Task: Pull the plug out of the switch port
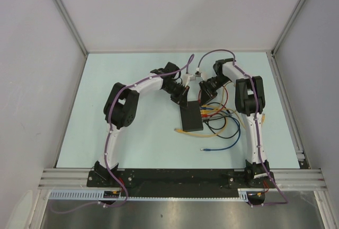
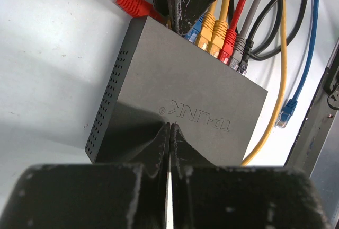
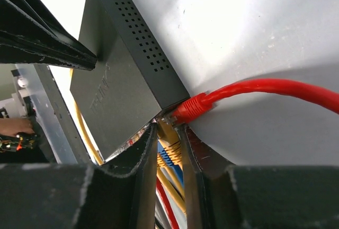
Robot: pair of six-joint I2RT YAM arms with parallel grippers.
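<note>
1. The switch [image 1: 190, 117] lies flat on the bench [image 1: 132, 133], with cables fanning out from its plugged side.
2. The left end effector [image 2: 169, 129] is fully closed and holds nothing. Its tips press down on the switch's top, at the edge opposite the plugs, likely to pin the box so a pull cannot drag it.
3. The right end effector [image 3: 167, 128] is narrowly parted at the switch's plugged side. It straddles a yellow plug [image 3: 167, 136] beside the red plug [image 3: 193, 107] at the row's end. I cannot tell whether it pinches yet.
4. That plug looks seated in the switch, so the pull is not yet done.
</note>
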